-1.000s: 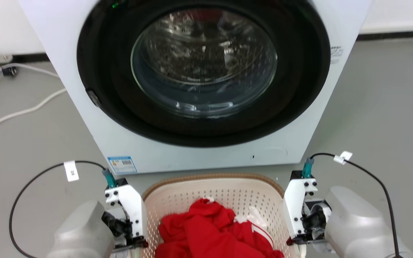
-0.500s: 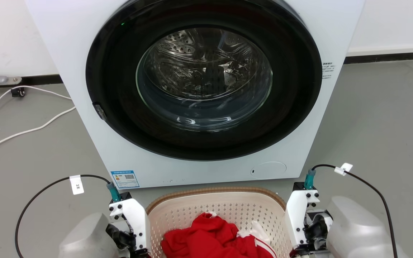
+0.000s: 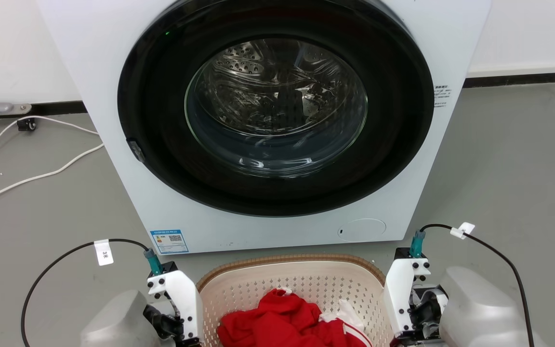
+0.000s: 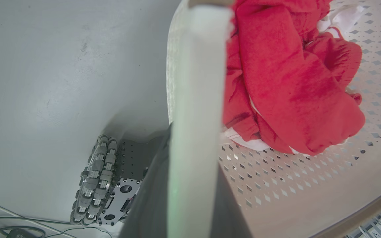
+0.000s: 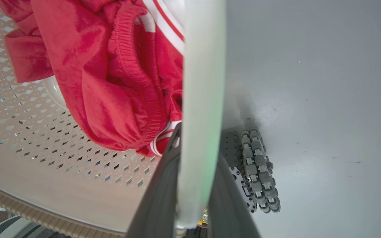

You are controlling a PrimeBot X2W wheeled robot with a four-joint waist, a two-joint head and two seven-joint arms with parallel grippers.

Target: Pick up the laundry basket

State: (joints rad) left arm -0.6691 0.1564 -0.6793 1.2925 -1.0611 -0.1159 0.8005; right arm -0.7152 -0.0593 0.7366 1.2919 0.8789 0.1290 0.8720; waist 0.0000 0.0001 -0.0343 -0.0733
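Note:
The laundry basket (image 3: 289,260), cream-white and perforated with a brown woven-look rim, sits low in the head view just in front of the washing machine. Red clothes (image 3: 277,320) with some white cloth lie in it. My left gripper (image 4: 193,148) is shut on the basket's white left handle (image 4: 195,82), which runs up between the dark fingers (image 4: 144,211). On the other side, my right gripper (image 5: 200,145) is shut on the white right handle (image 5: 205,72). In the head view both white gripper bodies (image 3: 176,303) (image 3: 403,299) flank the basket, fingertips hidden below.
A white front-loading washing machine (image 3: 162,212) with its round glass door (image 3: 275,106) closed stands close behind the basket. White cables (image 3: 32,178) trail over the grey floor at the left. My base's roller wheels (image 4: 94,185) (image 5: 260,172) sit outside the basket's sides.
The whole head picture has slid downward, so the camera moved. Both grippers stay at the basket's sides, and basket and grippers sit a little lower in the frame.

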